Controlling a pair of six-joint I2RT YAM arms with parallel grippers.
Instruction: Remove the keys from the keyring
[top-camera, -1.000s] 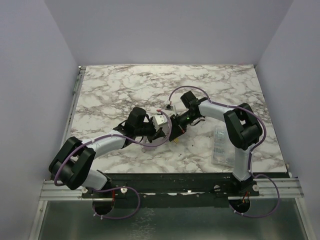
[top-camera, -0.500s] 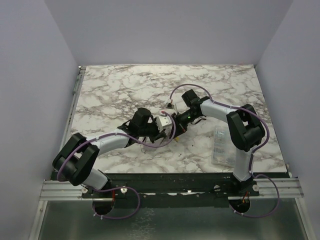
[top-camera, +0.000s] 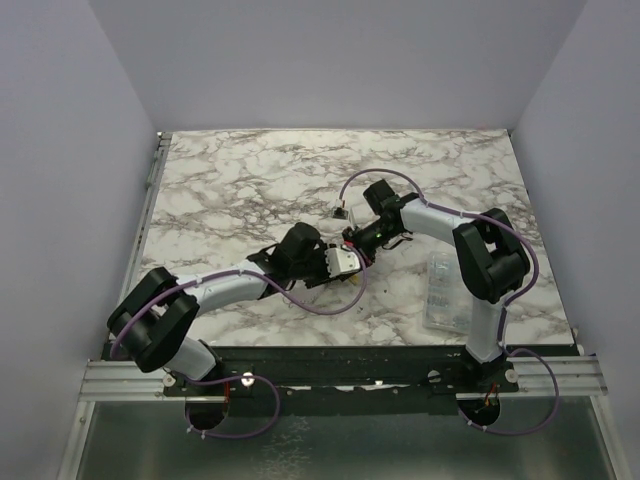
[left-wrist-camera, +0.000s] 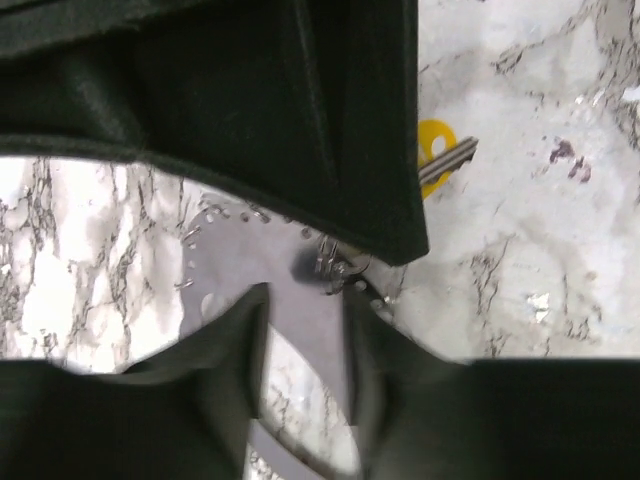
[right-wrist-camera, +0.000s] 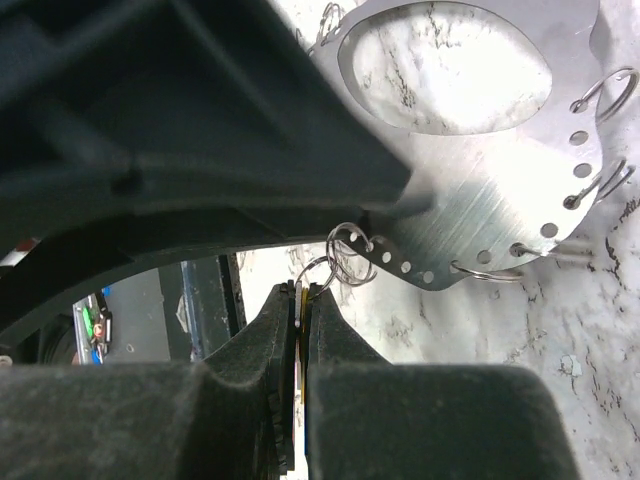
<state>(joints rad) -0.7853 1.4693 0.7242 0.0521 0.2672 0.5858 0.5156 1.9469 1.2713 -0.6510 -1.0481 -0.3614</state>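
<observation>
A thin yellow key (right-wrist-camera: 300, 340) sits edge-on in the tightly closed right gripper (right-wrist-camera: 302, 292). Its long axis runs along the fingers, and its top end meets a split ring (right-wrist-camera: 350, 250) on the keyring (right-wrist-camera: 480, 200), a flat perforated grey plate near the table's (top-camera: 230, 170) middle. The left gripper's (left-wrist-camera: 305, 300) jaws stand slightly apart, with the plate in the gap. A second key (left-wrist-camera: 440, 150), yellow-headed, lies on the marble, its blade slanting up-right in the left wrist view.

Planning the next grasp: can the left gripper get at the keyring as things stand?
Probably yes: the left gripper is open, and the grey keyring shows in the gap between its fingers, nothing covering it.
</observation>
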